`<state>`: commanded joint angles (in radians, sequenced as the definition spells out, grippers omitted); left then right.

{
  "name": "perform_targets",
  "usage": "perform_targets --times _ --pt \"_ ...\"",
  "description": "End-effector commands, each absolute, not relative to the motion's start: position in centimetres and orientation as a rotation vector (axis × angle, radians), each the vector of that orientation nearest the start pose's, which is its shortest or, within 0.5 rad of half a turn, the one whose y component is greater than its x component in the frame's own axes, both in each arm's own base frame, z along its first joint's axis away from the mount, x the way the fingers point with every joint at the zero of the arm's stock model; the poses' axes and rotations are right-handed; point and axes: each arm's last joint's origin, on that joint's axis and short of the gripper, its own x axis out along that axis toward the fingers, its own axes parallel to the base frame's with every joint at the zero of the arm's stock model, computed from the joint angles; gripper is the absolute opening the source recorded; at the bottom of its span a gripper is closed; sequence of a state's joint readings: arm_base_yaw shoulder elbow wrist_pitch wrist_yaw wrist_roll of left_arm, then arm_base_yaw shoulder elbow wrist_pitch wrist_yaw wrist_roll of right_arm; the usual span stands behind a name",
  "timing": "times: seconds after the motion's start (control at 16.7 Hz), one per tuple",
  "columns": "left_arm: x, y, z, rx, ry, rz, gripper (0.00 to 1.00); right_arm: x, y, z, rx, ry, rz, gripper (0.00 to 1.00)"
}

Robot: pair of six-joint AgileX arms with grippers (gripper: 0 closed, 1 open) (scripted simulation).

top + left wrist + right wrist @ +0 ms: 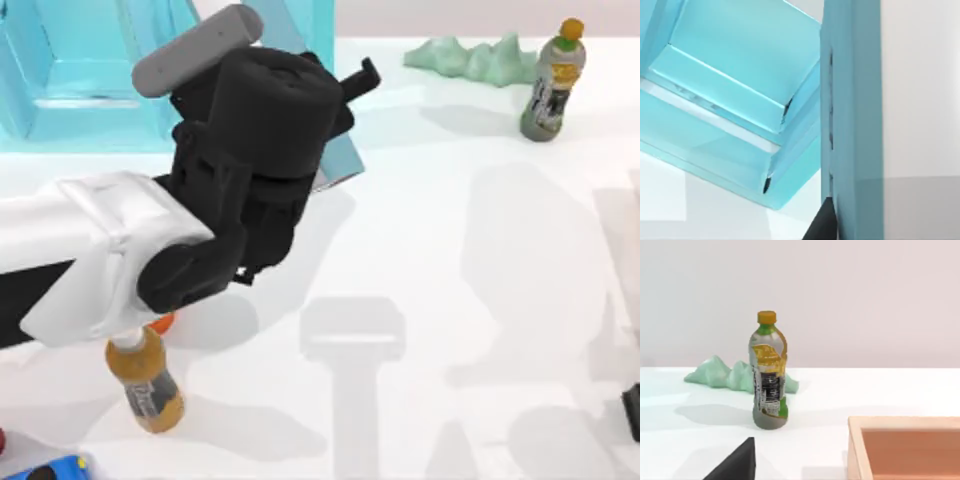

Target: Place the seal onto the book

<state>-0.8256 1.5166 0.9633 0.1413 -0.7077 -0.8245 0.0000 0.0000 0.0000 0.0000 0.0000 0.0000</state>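
No label writing could be read on the bottle [552, 85]. The left arm [240, 160] held the book [335, 160] by the shelf [70, 80]. The seal was hidden.

A turquoise shelf unit [60, 80], a mint-green lump [470, 58], an orange-capped bottle [552, 82] (black-and-yellow label), a white counter [450, 250].
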Motion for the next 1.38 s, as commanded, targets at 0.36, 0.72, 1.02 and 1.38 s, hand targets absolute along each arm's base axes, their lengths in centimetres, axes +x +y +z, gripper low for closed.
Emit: perform_targets --times 0.36,0.72,1.02,1.38 --pt "21.2 -28.6 19.9 -0.998 0.316 0.086 0.0 10.6 -0.1 16.0 0.0 0.0 0.0 1.0" --pt "17.3 -32.2 15.5 -1.387 0.294 0.125 0.0 10.6 -0.1 16.0 0.0 0.0 0.0 1.0" --pt "15.4 -33.3 13.6 -1.554 0.283 0.134 0.0 10.6 -0.1 16.0 0.0 0.0 0.0 1.0" --pt "15.4 -33.3 13.4 -1.556 0.284 0.138 0.0 10.6 -0.1 16.0 0.0 0.0 0.0 1.0"
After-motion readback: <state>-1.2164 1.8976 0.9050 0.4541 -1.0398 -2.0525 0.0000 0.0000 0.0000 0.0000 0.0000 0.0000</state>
